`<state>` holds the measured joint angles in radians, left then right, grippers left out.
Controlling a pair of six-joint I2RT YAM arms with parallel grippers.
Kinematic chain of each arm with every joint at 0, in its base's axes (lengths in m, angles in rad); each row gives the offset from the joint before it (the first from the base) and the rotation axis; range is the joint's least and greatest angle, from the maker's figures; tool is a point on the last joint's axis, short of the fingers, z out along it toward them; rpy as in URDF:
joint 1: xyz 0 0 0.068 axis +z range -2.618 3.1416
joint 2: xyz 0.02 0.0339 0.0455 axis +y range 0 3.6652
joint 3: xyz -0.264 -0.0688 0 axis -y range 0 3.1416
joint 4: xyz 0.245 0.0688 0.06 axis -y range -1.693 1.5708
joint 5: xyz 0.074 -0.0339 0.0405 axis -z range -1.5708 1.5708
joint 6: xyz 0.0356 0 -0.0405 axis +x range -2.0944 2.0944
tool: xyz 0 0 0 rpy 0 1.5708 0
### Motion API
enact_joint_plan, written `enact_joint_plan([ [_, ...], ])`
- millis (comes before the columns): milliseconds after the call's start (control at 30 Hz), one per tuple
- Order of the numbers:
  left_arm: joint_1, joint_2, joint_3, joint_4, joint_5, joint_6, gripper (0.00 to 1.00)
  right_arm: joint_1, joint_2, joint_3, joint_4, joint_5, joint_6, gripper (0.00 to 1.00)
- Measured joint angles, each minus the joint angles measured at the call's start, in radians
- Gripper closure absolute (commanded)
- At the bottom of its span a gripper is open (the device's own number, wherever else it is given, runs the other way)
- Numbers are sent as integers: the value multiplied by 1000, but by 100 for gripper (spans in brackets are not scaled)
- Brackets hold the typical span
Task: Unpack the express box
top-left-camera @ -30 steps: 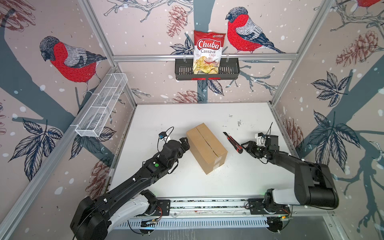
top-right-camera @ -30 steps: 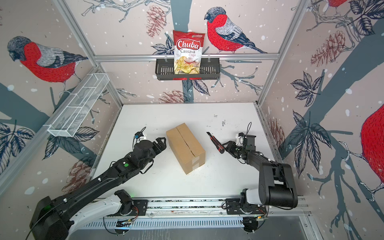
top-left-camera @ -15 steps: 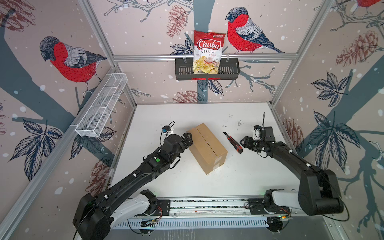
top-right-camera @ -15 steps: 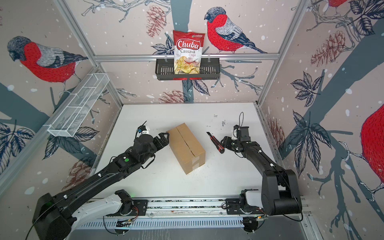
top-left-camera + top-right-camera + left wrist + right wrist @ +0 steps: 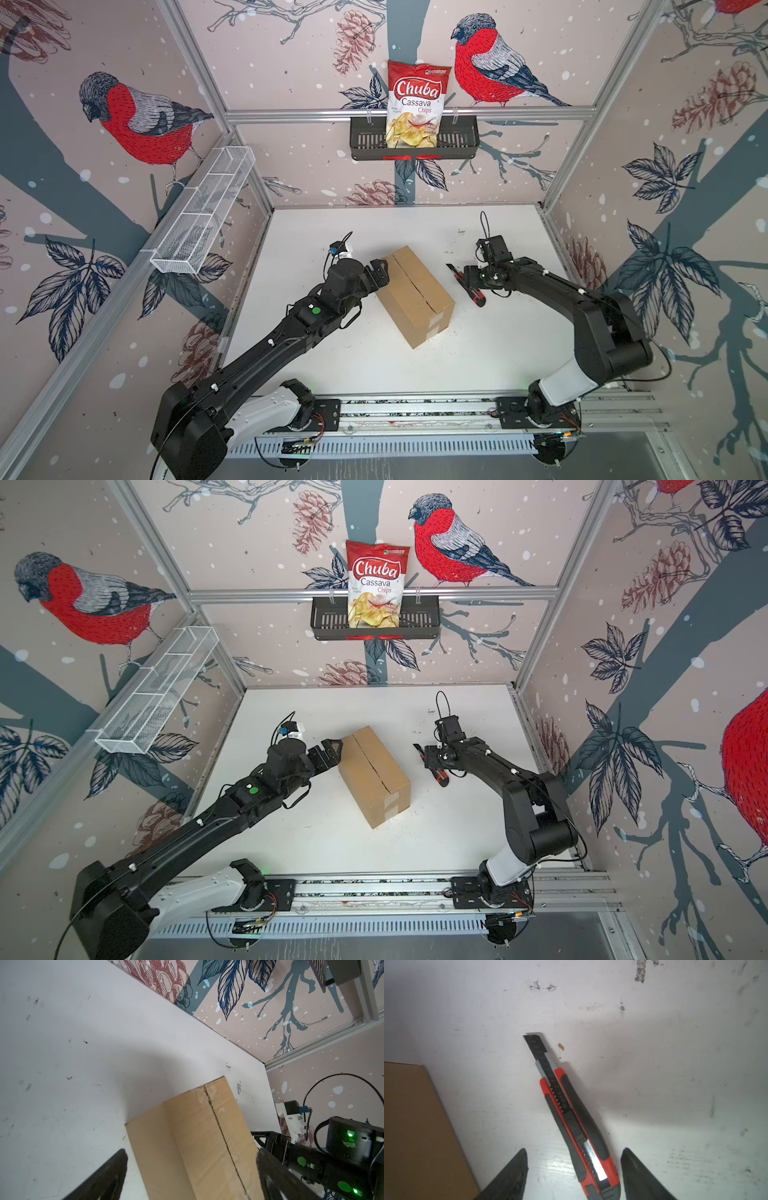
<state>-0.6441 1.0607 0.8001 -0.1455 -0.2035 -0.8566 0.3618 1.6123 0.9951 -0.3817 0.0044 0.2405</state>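
The express box (image 5: 415,295) (image 5: 374,775) is a brown carton lying slantwise mid-table, flaps shut on top, with a dark line along its centre seam (image 5: 218,1126). My left gripper (image 5: 380,270) (image 5: 332,750) (image 5: 191,1153) is open at the box's far left end, both fingers above its edge; whether they touch it I cannot tell. A red and grey utility knife (image 5: 478,297) (image 5: 441,778) (image 5: 571,1109) lies on the table right of the box, blade out. My right gripper (image 5: 467,276) (image 5: 429,758) (image 5: 574,1150) is open over the knife's handle, with gaps on both sides.
A black slotted basket (image 5: 457,141) on the back wall holds a Chuba chips bag (image 5: 417,104). A white wire basket (image 5: 203,212) hangs on the left wall. The arms' base rail (image 5: 415,409) runs along the table's front edge. The box's corner (image 5: 415,1126) shows beside the knife.
My right jaws have widened and that wrist has swung back over the knife, which has stayed put. The left gripper has moved forward and up at the box's end.
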Motion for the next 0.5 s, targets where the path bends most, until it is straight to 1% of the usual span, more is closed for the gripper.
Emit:
enact_joint_plan([
  [100, 14, 0, 1, -2, 16, 15, 4, 18, 47, 30, -17, 39, -13, 30],
  [300, 43, 1, 1, -8, 32, 26, 4, 43, 133, 81, -46, 58, -53, 30],
  [500, 49, 10, 1, -16, 47, 27, 4, 52, 182, 113, -72, 69, -61, 33],
])
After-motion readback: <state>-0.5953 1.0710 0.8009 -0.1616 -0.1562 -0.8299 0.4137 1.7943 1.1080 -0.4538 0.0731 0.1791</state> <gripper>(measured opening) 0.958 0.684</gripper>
